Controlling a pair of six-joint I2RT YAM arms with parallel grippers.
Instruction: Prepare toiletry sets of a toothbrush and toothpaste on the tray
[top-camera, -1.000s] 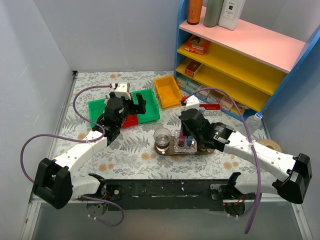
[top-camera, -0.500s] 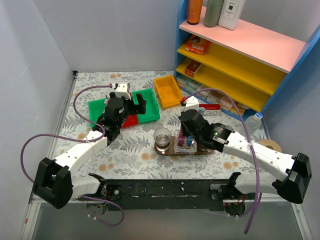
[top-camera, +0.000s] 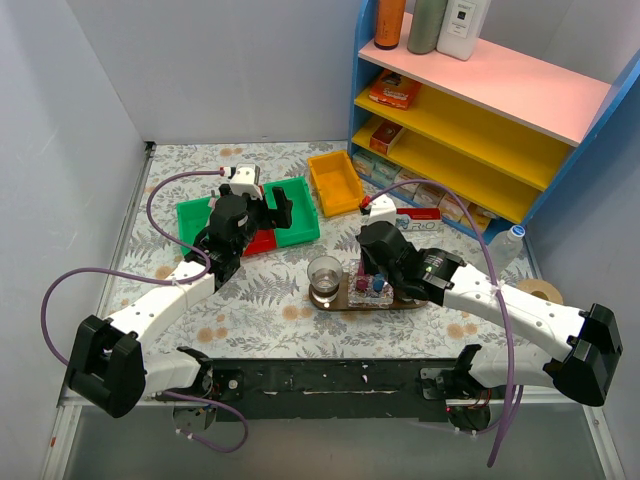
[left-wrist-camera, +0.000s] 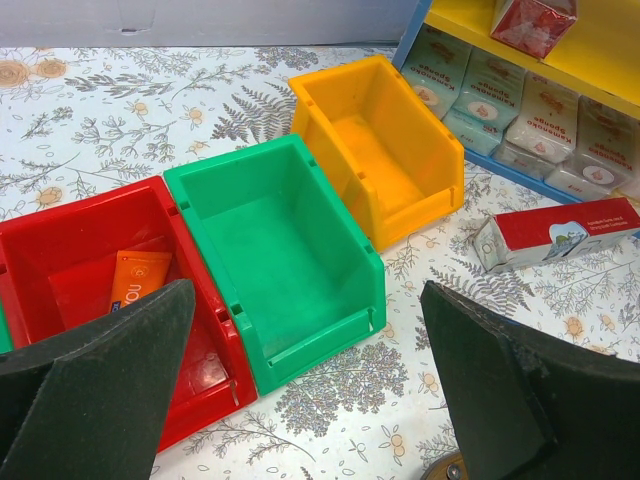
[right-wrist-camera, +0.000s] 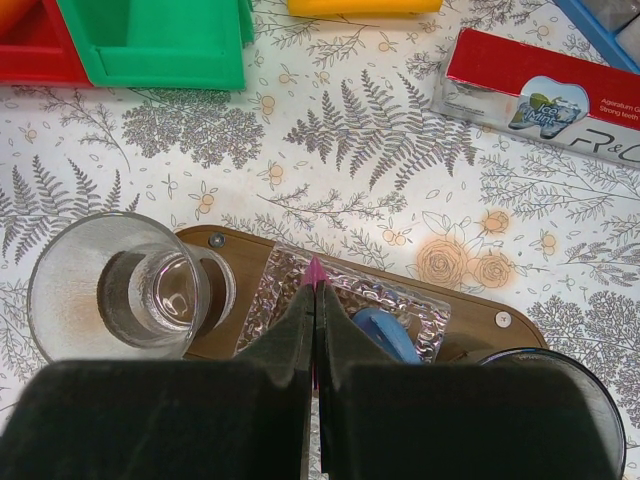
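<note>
My right gripper (right-wrist-camera: 315, 300) is shut on the magenta-pink toothpaste tube (right-wrist-camera: 316, 268). The tube's body and round cap show past the pads. It hangs over a clear textured dish (right-wrist-camera: 275, 295) on the dark-brown oval tray (right-wrist-camera: 470, 322). The blue toothpaste tube (right-wrist-camera: 388, 335) lies in that dish, just right of my fingers. In the top view the right gripper (top-camera: 373, 281) is over the tray (top-camera: 338, 302). My left gripper (left-wrist-camera: 308, 335) is open and empty, above the table by the red bin (left-wrist-camera: 80, 265) and green bin (left-wrist-camera: 270, 235).
A glass (right-wrist-camera: 118, 288) stands on the tray's left end and a second glass (right-wrist-camera: 575, 405) on its right end. An orange packet (left-wrist-camera: 138, 280) lies in the red bin. A yellow bin (left-wrist-camera: 380, 150), a toothpaste box (right-wrist-camera: 540, 95) and the blue shelf unit (top-camera: 480, 110) stand behind.
My right gripper has shifted slightly down over the tray with the pink tube in it. The left arm has not moved.
</note>
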